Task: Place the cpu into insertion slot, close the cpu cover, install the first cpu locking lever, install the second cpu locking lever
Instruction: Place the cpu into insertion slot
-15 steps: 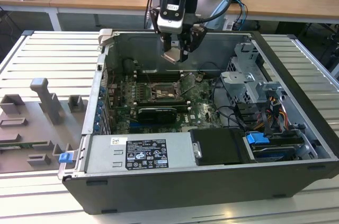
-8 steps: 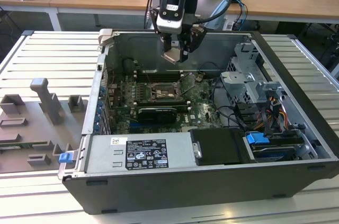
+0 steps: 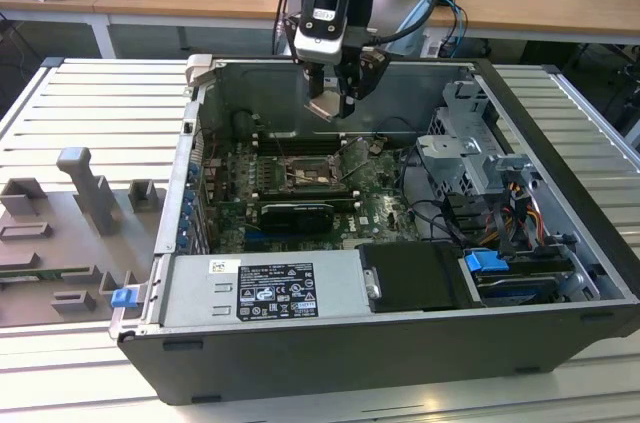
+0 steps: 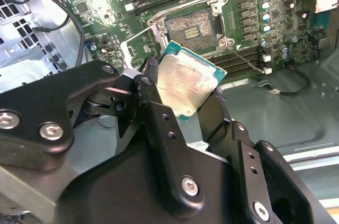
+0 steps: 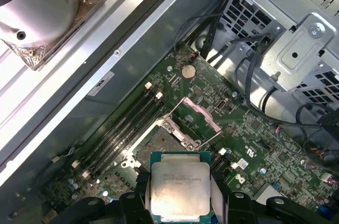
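The gripper [image 3: 334, 103] hangs over the open computer case [image 3: 585, 243], its fingers [image 4: 150, 78] clenched on the cpu [image 4: 186, 87]. They grip the chip by two opposite edges. In both wrist views the chip's pale metal face [image 5: 180, 189] is turned toward the cameras, and in the second wrist view its green edge shows along one side. The cpu is in the air, well apart from the motherboard [image 5: 254, 139] below it.

The insertion slot [image 5: 158, 143] lies bare on the board, its dark contact field [image 4: 193, 27] uncovered. The cpu cover [image 5: 197, 119] stands swung up from one side of the socket, tilted away from it. A thin wire locking lever [image 4: 242, 55] sticks out free next to the socket. Long black memory slots [image 5: 124, 128] run alongside the socket. In the exterior view the grey drive cage [image 3: 470, 148] sits at the exterior view's right of the board, and a black expansion card [image 3: 297, 214] lies just in front of the socket.
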Available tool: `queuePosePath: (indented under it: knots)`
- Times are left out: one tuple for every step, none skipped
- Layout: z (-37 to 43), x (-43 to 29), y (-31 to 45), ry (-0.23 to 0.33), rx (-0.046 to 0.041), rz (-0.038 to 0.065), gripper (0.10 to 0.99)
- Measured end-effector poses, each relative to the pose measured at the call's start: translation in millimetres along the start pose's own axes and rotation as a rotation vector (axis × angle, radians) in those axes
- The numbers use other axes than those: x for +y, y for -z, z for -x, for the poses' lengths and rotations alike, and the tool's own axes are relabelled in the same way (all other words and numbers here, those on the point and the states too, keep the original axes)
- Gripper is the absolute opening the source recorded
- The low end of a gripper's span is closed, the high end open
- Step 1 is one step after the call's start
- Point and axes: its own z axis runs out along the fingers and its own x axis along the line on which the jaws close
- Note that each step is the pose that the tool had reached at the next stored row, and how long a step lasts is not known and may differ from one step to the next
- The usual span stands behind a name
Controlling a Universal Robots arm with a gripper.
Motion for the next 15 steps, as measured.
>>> queuePosePath:
  knots:
    - [0.0, 0.0, 0.0, -0.001, -0.0002, 0.0, 0.541]
    - [0.0, 0.0, -0.1, -0.003, -0.0003, 0.0, 0.541]
    - [0.0, 0.0, -0.2, -0.005, -0.0004, 0.0, 0.541]
    - [0.0, 0.0, -0.2, -0.006, -0.0006, 0.0, 0.541]
    - [0.0, 0.0, -0.3, -0.007, -0.0007, 0.0, 0.541]
    - [0.0, 0.0, -0.5, -0.01, -0.0009, 0.0, 0.541]
    - [0.0, -0.1, -0.6, -0.011, -0.001, 0.0, 0.541]
    - [0.0, -0.1, -0.7, -0.013, -0.0012, 0.0, 0.541]
    - [0.0, -0.1, -0.9, -0.016, -0.0015, 0.0, 0.541]
    - [0.0, -0.1, -1.0, -0.017, -0.0015, 0.0, 0.541]
    - [0.0, -0.1, -1.1, -0.019, -0.0017, 0.0, 0.541]
    - [0.0, -0.2, -1.3, -0.021, -0.0019, 0.0, 0.541]
    - [0.0, -0.2, -1.3, -0.022, -0.002, 0.0, 0.541]
    - [0.0, -0.2, -1.6, -0.026, -0.0023, 0.001, 0.541]
    - [0.0, -0.2, -1.7, -0.027, -0.0025, 0.0, 0.541]
